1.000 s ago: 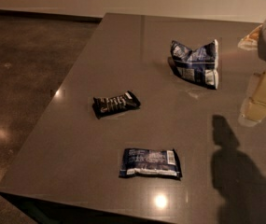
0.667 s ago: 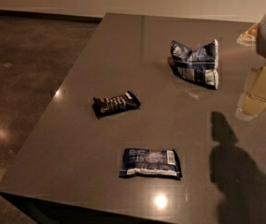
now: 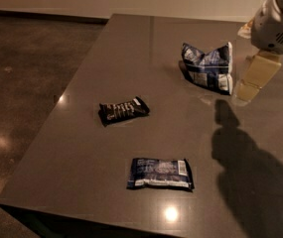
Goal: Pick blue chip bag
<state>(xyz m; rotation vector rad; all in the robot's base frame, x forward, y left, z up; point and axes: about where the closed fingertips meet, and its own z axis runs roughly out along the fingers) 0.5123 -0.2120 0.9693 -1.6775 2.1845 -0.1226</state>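
The blue chip bag (image 3: 208, 67) is a puffy, crumpled dark-blue bag with white panels. It lies on the far right part of the grey table (image 3: 131, 48). My gripper (image 3: 252, 83) hangs from the white arm head (image 3: 279, 19) at the right edge of the view, just right of the bag and a little above the table. It casts a shadow on the table in front of it. It holds nothing that I can see.
A small black candy bar wrapper (image 3: 123, 110) lies mid-table on the left. A flat blue packet with a white barcode end (image 3: 160, 173) lies near the front edge. The table's left edge drops to a dark polished floor (image 3: 22, 83).
My gripper has moved left and farther back, closer to the right side of the blue chip bag. The packets have not moved.
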